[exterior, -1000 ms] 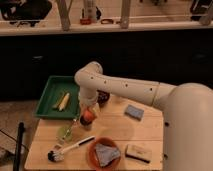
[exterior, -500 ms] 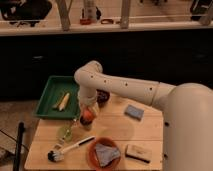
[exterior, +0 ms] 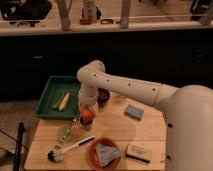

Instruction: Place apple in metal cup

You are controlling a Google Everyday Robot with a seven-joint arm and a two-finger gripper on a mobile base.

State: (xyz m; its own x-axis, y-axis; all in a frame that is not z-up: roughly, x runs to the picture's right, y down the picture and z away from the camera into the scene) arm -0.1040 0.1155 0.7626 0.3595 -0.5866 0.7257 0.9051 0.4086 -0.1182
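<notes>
The apple (exterior: 88, 116), a small orange-red ball, sits between the fingers of my gripper (exterior: 86, 114), which points down over the left middle of the wooden table (exterior: 115, 131). The gripper is opening to let go of the apple. A small dull grey shape right under the apple (exterior: 83, 122) looks like the metal cup, mostly hidden by the apple and the fingers. The white arm (exterior: 125, 87) reaches in from the right.
A dark bowl (exterior: 103, 95) stands just behind the gripper. A green tray (exterior: 50, 95) with a yellow item (exterior: 61, 101) lies at the left. A greenish glass (exterior: 64, 132), a white brush (exterior: 72, 148), an orange plate (exterior: 92, 150) with a grey cloth, a blue sponge (exterior: 133, 112) and a beige block (exterior: 137, 152) lie around.
</notes>
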